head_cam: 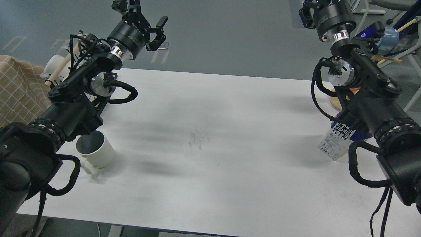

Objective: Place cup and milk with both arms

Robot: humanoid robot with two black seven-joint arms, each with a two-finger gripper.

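Observation:
A white ribbed cup with a handle stands upright near the left edge of the white table; my left forearm overlaps its rim. A white and blue milk carton stands at the right edge, partly hidden behind my right arm. My left gripper is open and empty, raised high beyond the table's far left edge, well away from the cup. My right gripper is at the top right, mostly cut off by the frame's edge, far above the carton.
A beige checked cloth lies left of the table. White items sit behind my left arm. A round wooden piece lies at the far right behind my right arm. A blue bottle is off the table.

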